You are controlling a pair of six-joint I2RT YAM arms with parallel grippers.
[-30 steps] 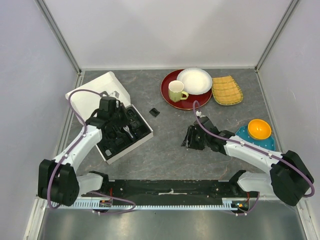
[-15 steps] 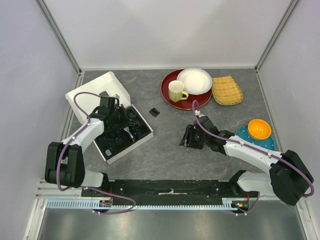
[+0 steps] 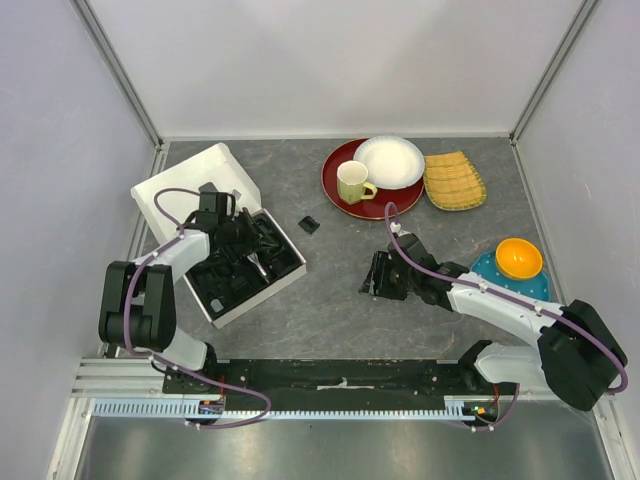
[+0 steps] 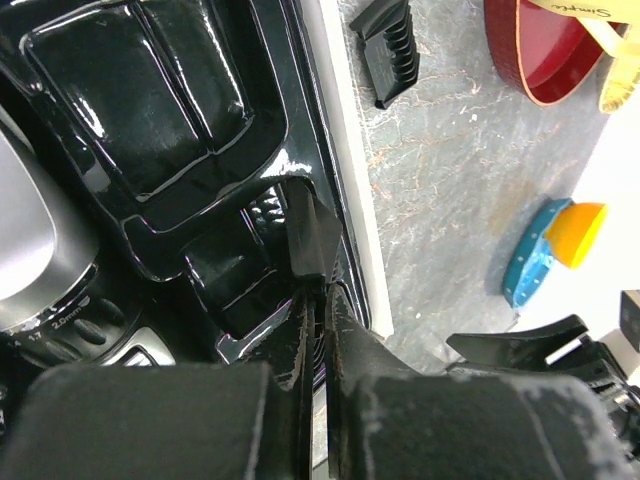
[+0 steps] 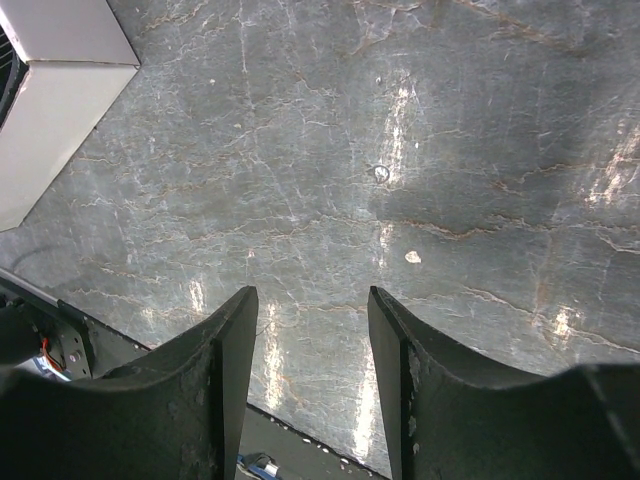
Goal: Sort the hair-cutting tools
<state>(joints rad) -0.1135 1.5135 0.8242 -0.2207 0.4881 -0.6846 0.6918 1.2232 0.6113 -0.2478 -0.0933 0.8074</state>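
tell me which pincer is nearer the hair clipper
Left. The left pincer is in the black tray beside the hair clipper; the right pincer is over the table.

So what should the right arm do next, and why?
Probably swing the right gripper toward the loose comb guard: that gripper's jaws stand open and empty over the table, the guard lies outside the white box, and the left gripper is shut, down in the black tray.

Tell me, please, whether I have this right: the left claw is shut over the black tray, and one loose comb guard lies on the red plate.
Not quite: the left claw is shut over the black tray, but the loose comb guard lies on the table, between the white box and the red plate, as the top external view shows.
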